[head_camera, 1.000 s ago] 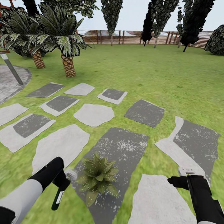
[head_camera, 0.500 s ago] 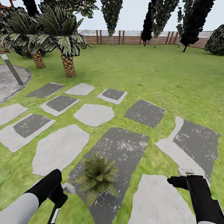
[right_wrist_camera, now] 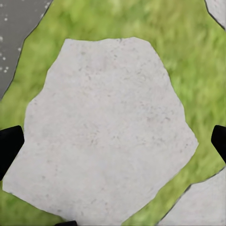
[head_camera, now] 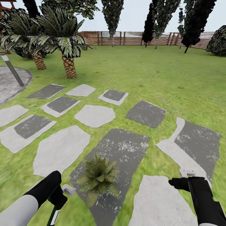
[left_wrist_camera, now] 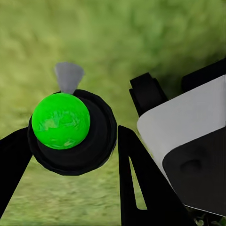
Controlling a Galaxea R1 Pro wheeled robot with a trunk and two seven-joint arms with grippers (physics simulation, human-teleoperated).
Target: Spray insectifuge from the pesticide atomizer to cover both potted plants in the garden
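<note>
Green: one potted plant (head_camera: 99, 179), two grippers.

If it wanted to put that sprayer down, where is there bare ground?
The pale stone between the potted plant and the right gripper is bare, as is the pale stone ahead of the left gripper. The dark stone is crowded near the plant.

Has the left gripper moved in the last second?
Yes. The left gripper, holding the pesticide atomizer, dropped lower and away from the potted plant, which stayed put on its dark stepping stone.
</note>
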